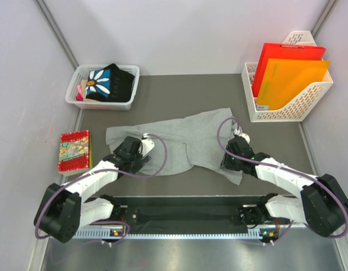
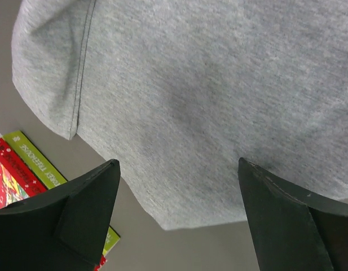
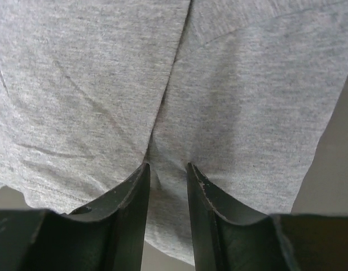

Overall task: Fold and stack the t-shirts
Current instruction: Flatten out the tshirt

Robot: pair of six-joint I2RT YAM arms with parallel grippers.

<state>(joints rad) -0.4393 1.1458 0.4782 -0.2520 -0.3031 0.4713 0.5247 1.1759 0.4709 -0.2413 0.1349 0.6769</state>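
The light grey t-shirt (image 1: 185, 141) lies spread and rumpled across the middle of the table. My left gripper (image 1: 139, 162) hovers open over its near-left corner; in the left wrist view the cloth's edge (image 2: 179, 186) shows between the wide-apart fingers (image 2: 86, 209). At the shirt's near-right part my right gripper (image 1: 228, 164) has its jaws drawn close, with the grey cloth (image 3: 168, 169) lying unpinched beneath them. The black t-shirt with the white daisy print (image 1: 111, 82) sits bundled in the white basket (image 1: 134, 70) at the back left.
A red patterned book (image 1: 74, 151) lies flat at the left edge, its green and red spine (image 2: 32, 164) close to my left fingers. A white file holder (image 1: 286, 110) with red and orange folders stands at the back right. Grey walls close in both sides.
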